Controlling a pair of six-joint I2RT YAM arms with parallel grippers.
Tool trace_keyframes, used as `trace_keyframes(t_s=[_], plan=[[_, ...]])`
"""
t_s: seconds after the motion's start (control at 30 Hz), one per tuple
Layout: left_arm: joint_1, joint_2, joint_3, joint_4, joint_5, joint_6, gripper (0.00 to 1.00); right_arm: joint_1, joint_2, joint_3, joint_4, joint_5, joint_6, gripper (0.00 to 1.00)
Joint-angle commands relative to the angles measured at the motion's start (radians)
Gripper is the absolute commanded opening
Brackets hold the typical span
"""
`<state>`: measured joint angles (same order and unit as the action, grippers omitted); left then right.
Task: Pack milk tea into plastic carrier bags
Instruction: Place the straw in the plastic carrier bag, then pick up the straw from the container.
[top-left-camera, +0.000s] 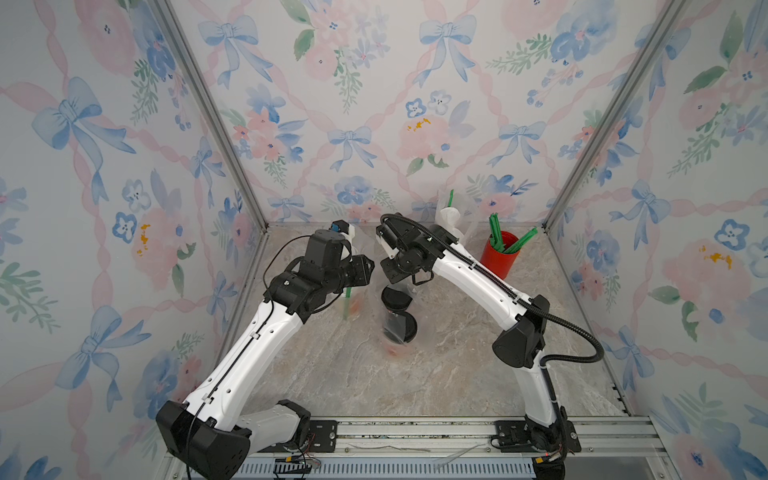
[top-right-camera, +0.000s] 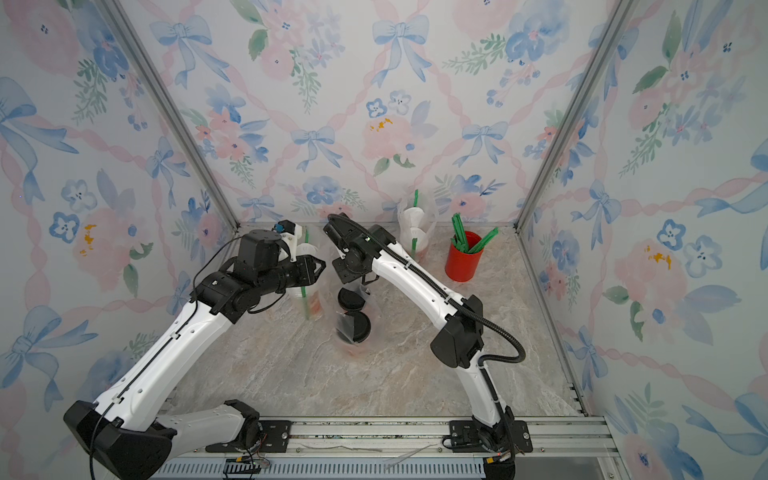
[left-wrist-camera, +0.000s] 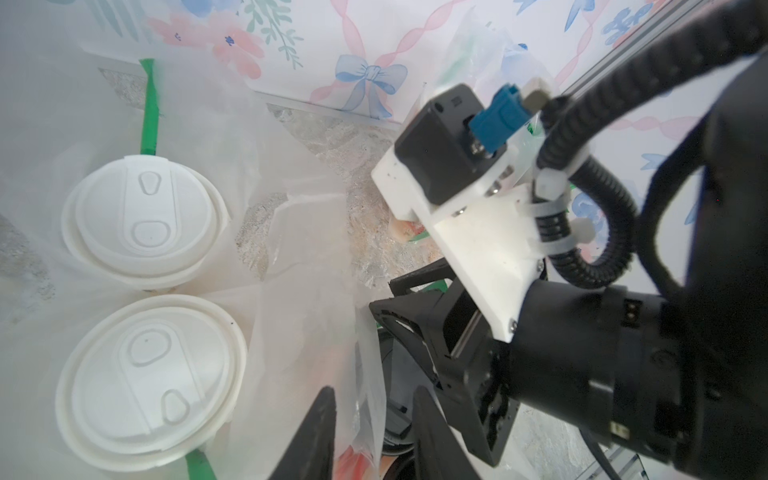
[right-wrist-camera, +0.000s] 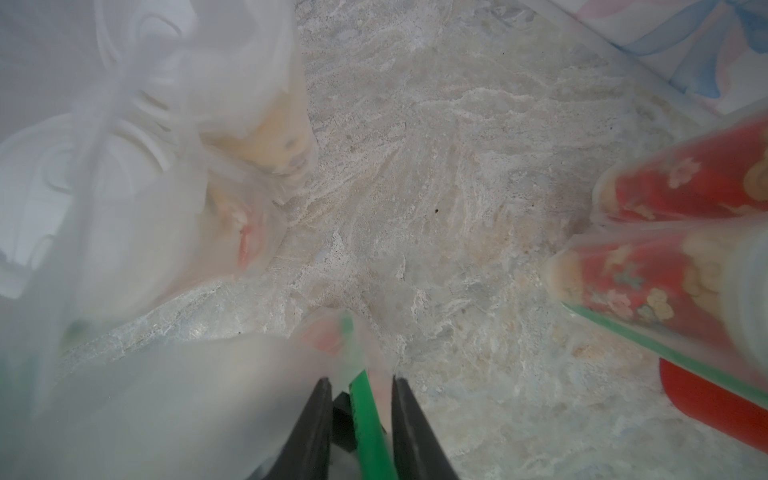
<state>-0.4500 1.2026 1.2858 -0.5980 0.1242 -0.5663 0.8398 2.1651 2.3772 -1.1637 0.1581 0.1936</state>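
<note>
Two black-lidded milk tea cups (top-left-camera: 398, 313) stand in a clear plastic carrier bag (top-left-camera: 394, 347) at mid-table, seen in both top views. Both grippers hover just above its top. My left gripper (left-wrist-camera: 374, 399) is open, and a loose fold of the bag film hangs between its fingers. My right gripper (right-wrist-camera: 361, 384) is open too, with a green straw (right-wrist-camera: 368, 419) and bag film in the gap. Two white-lidded cups (left-wrist-camera: 145, 216) sit in a second bag (left-wrist-camera: 291, 249) beside the left gripper. A third bag holds red printed cups (right-wrist-camera: 656, 274) at the back.
A plain red cup of green straws (top-left-camera: 500, 253) stands at the back right, near the wall corner. The bagged white-lidded pair (top-right-camera: 413, 232) is just left of it. Both arms meet over the table's middle. Bare marble table (top-left-camera: 436, 374) lies in front.
</note>
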Motion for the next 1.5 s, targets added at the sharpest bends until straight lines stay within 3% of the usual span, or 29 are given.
trace_keyframes(t_s=[0.0,0.37,0.73,1.07,1.3,1.47], plan=[[0.007,-0.034,-0.029,-0.005,0.044,-0.029,0.37,0.007,-0.027,0.089,-0.046,-0.009,0.003,0.34],[-0.059,-0.075,-0.005,-0.165,-0.042,-0.079,0.49,-0.059,-0.162,0.102,-0.065,-0.055,0.020,0.39],[-0.207,0.013,0.059,-0.314,-0.171,-0.180,0.67,-0.188,-0.377,-0.135,-0.006,-0.048,0.025,0.40],[-0.246,-0.012,0.054,-0.387,-0.024,-0.141,0.60,-0.428,-0.615,-0.442,0.071,-0.057,0.039,0.40],[-0.253,-0.057,-0.019,-0.388,0.031,-0.140,0.48,-0.613,-0.668,-0.549,0.102,-0.088,0.039,0.39],[-0.253,-0.090,-0.043,-0.387,0.059,-0.134,0.43,-0.685,-0.651,-0.580,0.129,-0.072,0.026,0.37]])
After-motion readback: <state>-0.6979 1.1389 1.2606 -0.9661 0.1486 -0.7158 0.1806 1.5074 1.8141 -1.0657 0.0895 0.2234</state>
